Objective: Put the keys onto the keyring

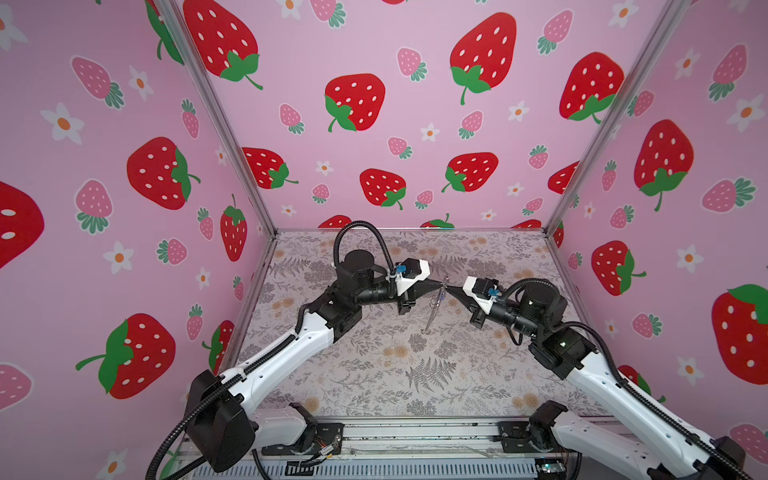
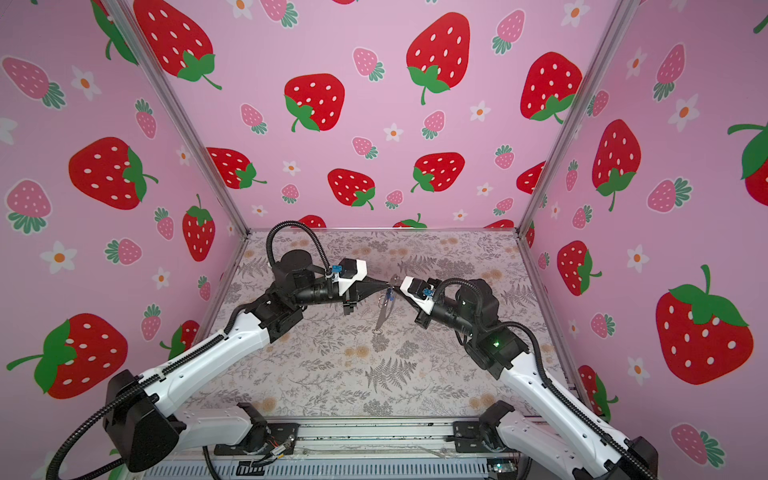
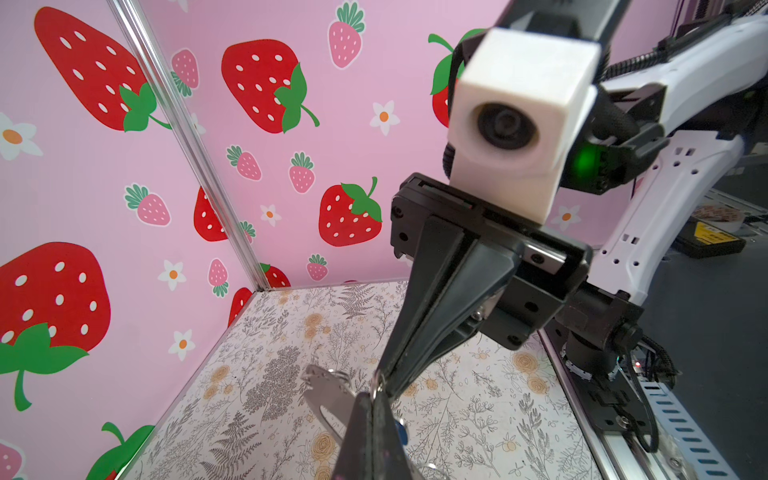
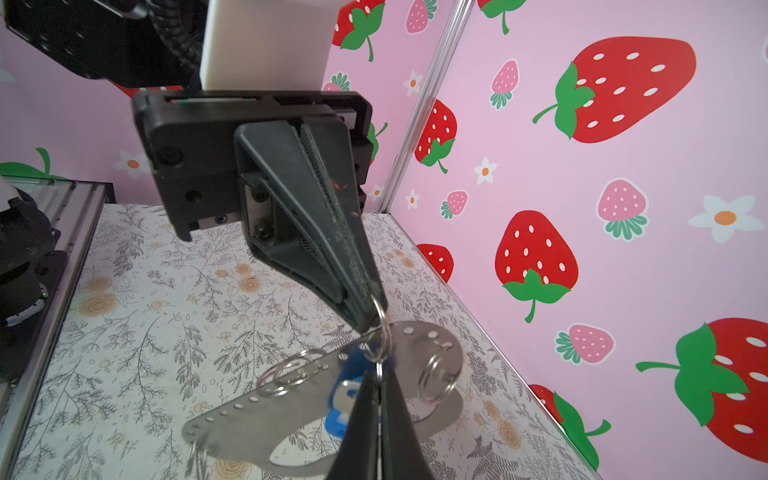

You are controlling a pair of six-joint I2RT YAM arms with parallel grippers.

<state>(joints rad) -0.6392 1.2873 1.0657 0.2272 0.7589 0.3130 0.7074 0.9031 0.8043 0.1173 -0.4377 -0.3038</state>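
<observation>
In both top views the two grippers meet tip to tip above the middle of the table. My left gripper (image 1: 441,285) (image 3: 372,399) is shut on a small metal ring. My right gripper (image 1: 449,288) (image 4: 379,374) is shut on a thin ring right beside it. The keyring (image 1: 432,313) (image 4: 286,403), a grey curved strap with pale dots and rings along its edge, hangs below them off the table. The keys (image 4: 345,395), a silver key with a blue tag, hang against the strap behind my right fingers. Which ring belongs to the key I cannot tell.
The floral table (image 1: 374,374) is walled on three sides by pink strawberry panels with metal corner posts (image 1: 232,137). A metal rail (image 1: 415,432) with the arm bases runs along the front edge.
</observation>
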